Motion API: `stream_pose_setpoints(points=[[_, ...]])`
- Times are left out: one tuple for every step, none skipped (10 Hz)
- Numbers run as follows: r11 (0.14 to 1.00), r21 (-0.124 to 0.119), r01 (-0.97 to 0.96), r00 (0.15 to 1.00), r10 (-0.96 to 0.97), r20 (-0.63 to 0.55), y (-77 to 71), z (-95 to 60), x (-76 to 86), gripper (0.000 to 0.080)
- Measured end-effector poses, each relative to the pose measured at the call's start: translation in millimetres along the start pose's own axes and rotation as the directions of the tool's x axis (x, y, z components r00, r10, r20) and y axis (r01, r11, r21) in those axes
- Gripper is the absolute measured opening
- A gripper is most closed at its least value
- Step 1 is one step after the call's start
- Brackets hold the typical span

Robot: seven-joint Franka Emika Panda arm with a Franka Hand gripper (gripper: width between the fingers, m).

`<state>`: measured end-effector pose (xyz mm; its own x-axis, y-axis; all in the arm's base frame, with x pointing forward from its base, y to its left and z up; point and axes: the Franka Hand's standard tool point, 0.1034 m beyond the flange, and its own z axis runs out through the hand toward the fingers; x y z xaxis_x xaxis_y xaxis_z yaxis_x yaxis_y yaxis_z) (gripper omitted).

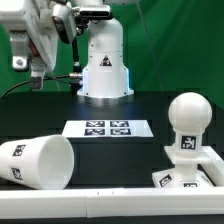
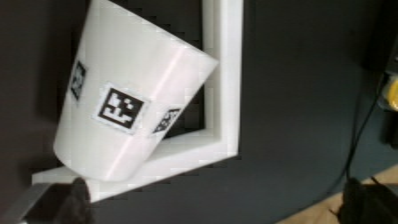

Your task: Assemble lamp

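Fingers [image 1: 36, 78]: raised clear of the table [image 1: 110, 150]; open and empty. Shade [image 1: 38, 161] lies on its side well below the fingers, unattached. Bulb [image 1: 187, 122] stands on the base [image 1: 187, 172], well apart from the fingers. Remaining, by estimate: fit shade.

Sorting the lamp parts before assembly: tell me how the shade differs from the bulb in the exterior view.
The shade lies on its side, at the exterior view's left; the bulb stands upright at the exterior view's right. The shade is a tapered cup with an open mouth; the bulb is a closed round ball on a stem. The shade looks the bulkier of the two. Both are white plastic with black-and-white square tags.
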<state>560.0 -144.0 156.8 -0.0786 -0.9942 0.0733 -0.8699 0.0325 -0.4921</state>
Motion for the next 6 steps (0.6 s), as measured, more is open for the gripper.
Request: stream_pose_setpoints(points=[[1.000,-0.011,-0.004,1.000,0.004,0.013,3.6,3.5,-1.5,0.0698],[1.000,-0.011,-0.028,1.000,0.028,0.009,3.8,3.2,0.7,0.0698],[0.998,-0.013,-0.060,0.998,0.060,0.010,4.6,3.6,0.7,0.0698],[0.994,-0.017,-0.105,0.994,0.105,0.013,6.0,4.4,1.1,0.0698],[0.990,-0.021,-0.139,0.990,0.139,0.012,7.6,5.6,0.8,0.0698],[0.980,-0.032,-0.198,0.980,0.198,0.012,11.4,9.0,0.0,0.0698]])
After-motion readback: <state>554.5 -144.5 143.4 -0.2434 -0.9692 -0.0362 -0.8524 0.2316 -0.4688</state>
